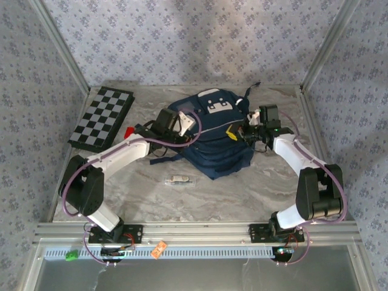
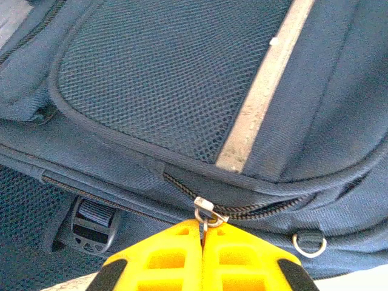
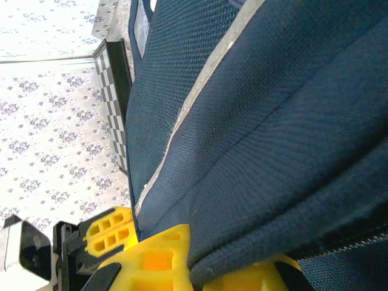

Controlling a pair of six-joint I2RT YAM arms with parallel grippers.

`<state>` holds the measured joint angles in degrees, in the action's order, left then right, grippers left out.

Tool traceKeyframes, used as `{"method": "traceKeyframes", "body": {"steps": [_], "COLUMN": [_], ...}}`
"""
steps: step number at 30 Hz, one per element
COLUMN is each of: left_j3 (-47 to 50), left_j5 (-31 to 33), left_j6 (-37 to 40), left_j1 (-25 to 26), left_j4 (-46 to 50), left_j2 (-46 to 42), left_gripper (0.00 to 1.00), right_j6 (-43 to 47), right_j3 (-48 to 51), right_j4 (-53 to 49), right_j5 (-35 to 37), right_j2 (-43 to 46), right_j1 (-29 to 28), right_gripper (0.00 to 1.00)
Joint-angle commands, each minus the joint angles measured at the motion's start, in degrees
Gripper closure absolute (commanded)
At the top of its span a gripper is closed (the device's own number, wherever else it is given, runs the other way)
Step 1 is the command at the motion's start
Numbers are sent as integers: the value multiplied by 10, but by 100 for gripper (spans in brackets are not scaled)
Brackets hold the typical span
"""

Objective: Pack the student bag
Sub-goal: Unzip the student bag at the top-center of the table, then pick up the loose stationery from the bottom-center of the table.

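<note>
At the far middle of the counter (image 1: 242, 188) lies the student bag (image 1: 212, 136), chessboard (image 1: 102, 118) well to its left. The left claw (image 2: 203, 233) is closed on the bag's zipper pull (image 2: 206, 213); the right claw (image 3: 203, 270) is pinched tight on a fold of fabric at the bag's right side.

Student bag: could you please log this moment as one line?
left gripper: shut on zipper pull | right gripper: pinching student bag fabric | student bag: on table

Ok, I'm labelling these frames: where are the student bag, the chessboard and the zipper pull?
student bag (image 1: 213, 154): top external view, navy front panel.
chessboard (image 1: 102, 118): top external view, middle of the checkered surface.
zipper pull (image 2: 206, 212): left wrist view, metal slider.
</note>
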<state>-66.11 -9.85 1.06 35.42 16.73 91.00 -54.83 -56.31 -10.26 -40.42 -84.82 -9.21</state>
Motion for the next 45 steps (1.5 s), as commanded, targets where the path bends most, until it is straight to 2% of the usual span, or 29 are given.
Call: {"method": "traceKeyframes", "body": {"steps": [1,6,7,9,11,12,16,19,24,26,32,38,45], "left_j3": [-13,-45,-37,-14,4,12,56,85,144,168,215,237,243], "left_j5": [67,29,24,19,1,-3,-12,-5,12,38,90,117,130], "left_j6": [14,1,-4,-19,-41,-56,-127,-208,-303,-334,-404,-434,-449], "left_j1": [-50,-51,-51,-51,-51,-52,-48,-50,-52,-53,-64,-74,-77], "left_j4": [37,54,53,47,59,62,80,92,129,149,193,211,216], "left_j2": [-1,25,18,-5,-31,-45,-118,-173,-250,-288,-354,-386,-397], "left_gripper": [100,100,100,87,66,59,42,39,35,35,31,30,28], "right_j6": [-7,-1,7,39,88,109,194,264,347,381,491,529,571], "right_j3": [-2,-2,0,-4,-13,-14,-16,-21,-22,-33,-84,-187,-223], "right_j4": [27,28,25,-5,-72,-99,-188,-230,-239,-239,-238,-297,-294], "right_j5": [80,89,91,97,116,128,164,187,234,260,305,413,395], "right_j2": [4,9,17,34,60,74,133,149,121,87,-39,-160,-240], "right_j1": [-2,-21,-22,-28,-43,-51,-103,-181,-330,-383,-491,-506,-500], "right_gripper": [100,99,93,80,67,62,45,37,28,25,19,13,7]}}
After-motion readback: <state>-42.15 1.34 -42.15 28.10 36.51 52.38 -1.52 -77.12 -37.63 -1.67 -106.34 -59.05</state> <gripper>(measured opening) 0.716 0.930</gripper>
